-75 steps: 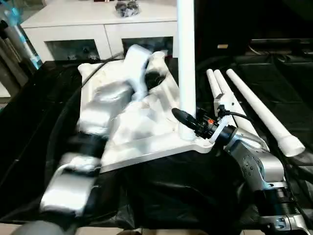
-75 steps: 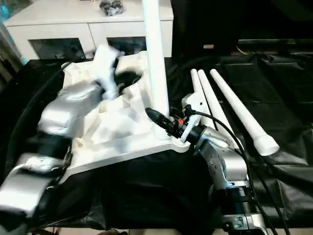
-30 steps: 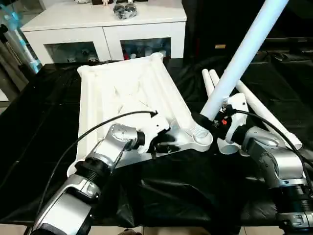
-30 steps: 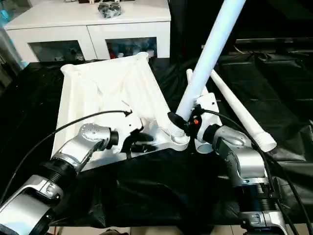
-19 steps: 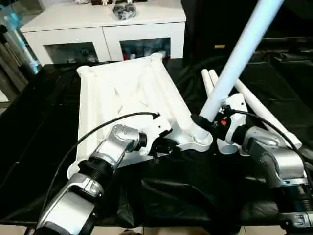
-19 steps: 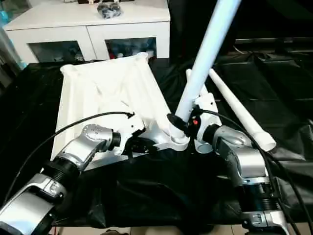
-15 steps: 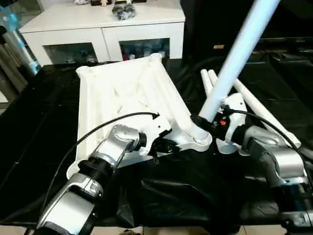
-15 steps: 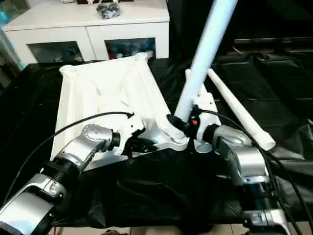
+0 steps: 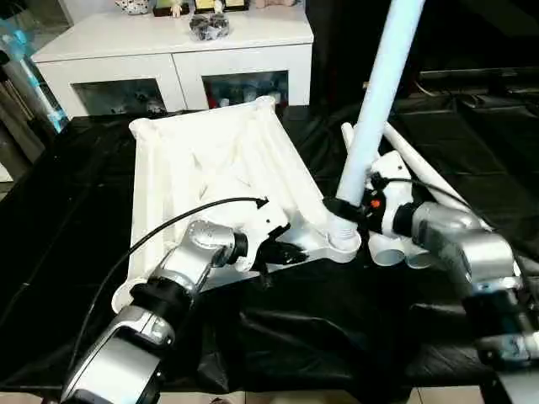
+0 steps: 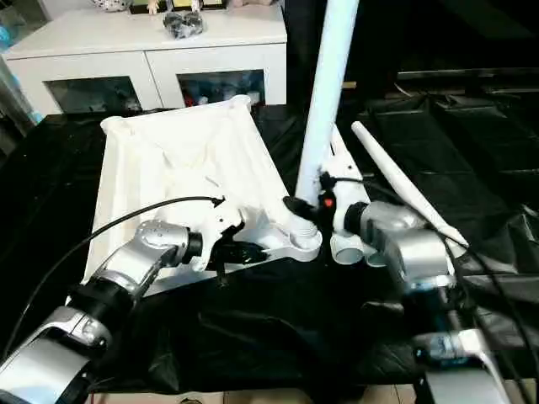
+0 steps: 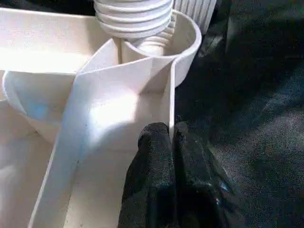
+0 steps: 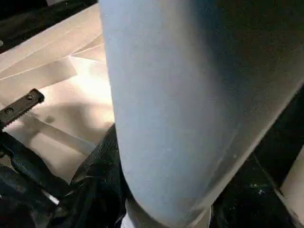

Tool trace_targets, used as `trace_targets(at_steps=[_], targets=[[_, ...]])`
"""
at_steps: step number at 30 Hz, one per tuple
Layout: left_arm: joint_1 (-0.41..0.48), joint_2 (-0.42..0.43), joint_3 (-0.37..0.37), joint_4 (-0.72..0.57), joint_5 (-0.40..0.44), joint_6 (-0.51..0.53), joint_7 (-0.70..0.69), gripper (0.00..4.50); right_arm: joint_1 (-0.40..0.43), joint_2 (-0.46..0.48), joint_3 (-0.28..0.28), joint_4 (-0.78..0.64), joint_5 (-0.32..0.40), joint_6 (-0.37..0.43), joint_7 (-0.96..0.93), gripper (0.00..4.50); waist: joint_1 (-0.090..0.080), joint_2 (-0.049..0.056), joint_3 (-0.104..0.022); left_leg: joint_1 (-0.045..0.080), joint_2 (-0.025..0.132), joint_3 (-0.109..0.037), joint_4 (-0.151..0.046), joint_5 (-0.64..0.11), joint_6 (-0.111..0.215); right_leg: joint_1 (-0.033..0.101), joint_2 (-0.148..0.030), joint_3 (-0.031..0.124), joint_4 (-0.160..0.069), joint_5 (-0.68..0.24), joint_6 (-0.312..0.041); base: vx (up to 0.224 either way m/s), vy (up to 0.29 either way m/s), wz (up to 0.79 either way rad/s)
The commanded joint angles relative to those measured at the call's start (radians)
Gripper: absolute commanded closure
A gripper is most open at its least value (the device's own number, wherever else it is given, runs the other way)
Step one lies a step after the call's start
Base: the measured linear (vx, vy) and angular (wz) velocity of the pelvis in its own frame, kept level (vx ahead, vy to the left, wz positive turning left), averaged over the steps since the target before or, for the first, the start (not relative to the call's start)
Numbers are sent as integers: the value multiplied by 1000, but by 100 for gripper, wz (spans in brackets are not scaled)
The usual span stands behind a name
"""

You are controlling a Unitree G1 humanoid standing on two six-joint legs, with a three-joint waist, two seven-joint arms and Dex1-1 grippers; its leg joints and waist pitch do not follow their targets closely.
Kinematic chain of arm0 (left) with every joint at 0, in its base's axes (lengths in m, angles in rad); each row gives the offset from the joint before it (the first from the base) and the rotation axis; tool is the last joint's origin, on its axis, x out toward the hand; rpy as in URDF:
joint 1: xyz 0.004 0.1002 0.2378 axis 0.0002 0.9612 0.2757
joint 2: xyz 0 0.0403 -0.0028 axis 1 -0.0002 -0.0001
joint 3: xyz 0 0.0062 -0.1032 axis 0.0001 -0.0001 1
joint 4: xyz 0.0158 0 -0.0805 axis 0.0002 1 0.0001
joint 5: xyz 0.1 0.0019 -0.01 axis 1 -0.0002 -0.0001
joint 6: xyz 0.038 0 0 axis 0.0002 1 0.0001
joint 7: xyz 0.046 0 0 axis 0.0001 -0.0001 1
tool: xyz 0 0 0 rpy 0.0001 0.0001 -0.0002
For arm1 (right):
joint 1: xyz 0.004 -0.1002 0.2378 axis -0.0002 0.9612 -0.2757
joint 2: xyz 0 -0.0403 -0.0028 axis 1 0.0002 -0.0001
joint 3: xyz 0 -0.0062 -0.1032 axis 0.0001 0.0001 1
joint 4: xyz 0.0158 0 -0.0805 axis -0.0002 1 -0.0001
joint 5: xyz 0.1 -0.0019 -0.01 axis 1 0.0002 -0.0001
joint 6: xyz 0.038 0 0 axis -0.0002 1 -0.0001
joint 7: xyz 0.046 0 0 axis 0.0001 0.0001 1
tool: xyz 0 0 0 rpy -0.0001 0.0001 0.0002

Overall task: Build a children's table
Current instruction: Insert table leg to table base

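On black sheeting (image 9: pixel 303 320) before a white cabinet (image 9: pixel 177 50), left pincer (image 9: pixel 282 251) pinches the tabletop (image 9: pixel 210 168) rim.

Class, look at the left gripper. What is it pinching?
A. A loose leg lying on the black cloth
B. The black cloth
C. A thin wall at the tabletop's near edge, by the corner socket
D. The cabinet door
C: the left wrist view shows the left gripper with its black fingers closed on a thin upright wall of the tabletop, just short of the corner socket.
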Motion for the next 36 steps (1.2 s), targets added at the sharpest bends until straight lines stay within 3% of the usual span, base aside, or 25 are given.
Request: trace_targets(at_steps=[1,3,6,10,13,21,23,26,30,34,35,36], targets=[[22,-1,24,-18,-38,-9,-18,450,41,-14,61,44,-19,84,30,261,5,-34,-58,14,50,-21,-67,-194,74,41,-77,41,-82,-240,-231,0,0,0],[26,0,26,-21,-40,-9,-18,450,44,-23,67,33,-14,94,45,261,5,-31,-57,15,52,-20,-69,-199,72,39,-76,41,-85,-242,-229,0,0,0],[36,1,29,-28,-37,-9,-18,450,57,-37,69,1,8,113,72,261,4,-37,-56,17,54,-21,-72,-218,66,38,-76,42,-86,-247,-227,0,0,0],[46,5,28,-43,-29,-9,-18,450,75,-46,66,-43,26,138,99,261,5,-38,-56,17,53,-20,-71,-225,62,37,-79,44,-89,-264,-225,0,0,0],[51,9,19,-53,-19,-10,-24,450,82,-48,64,-56,26,147,103,261,6,-34,-54,20,55,-21,-75,-246,52,34,-78,44,-92,-295,-218,0,0,0],[56,19,0,-75,0,-3,-39,450,79,-30,66,-29,18,129,92,261,3,-32,-54,18,54,-22,-77,-257,42,33,-78,44,-91,-281,-220,0,0,0],[57,22,-3,-81,8,-5,-36,450,83,-16,48,-20,27,107,86,261,1,-36,-53,18,54,-22,-78,-266,40,33,-78,44,-93,-300,-216,0,0,0],[59,23,-2,-88,14,-6,-22,450,96,0,12,-7,50,66,88,261,0,-33,-51,19,55,-23,-80,-282,35,31,-80,45,-96,-325,-210,0,0,0],[58,19,8,-96,9,9,-10,450,138,25,-50,-3,91,13,85,261,3,-37,-52,19,56,-22,-80,-273,39,31,-80,46,-95,-305,-212,0,0,0],[56,20,12,-98,10,9,0,450,185,55,-99,10,109,-42,64,261,4,-36,-52,18,56,-22,-81,-265,48,31,-80,45,-95,-288,-220,0,0,0],[56,20,13,-98,11,9,2,450,194,60,-106,13,109,-54,60,261,3,-29,-50,19,56,-21,-82,-281,43,28,-80,44,-99,-307,-214,0,0,0],[54,19,15,-98,12,9,4,450,213,69,-117,18,110,-71,56,262,3,-31,-51,18,56,-23,-83,-286,41,30,-81,44,-98,-311,-213,0,0,0]])
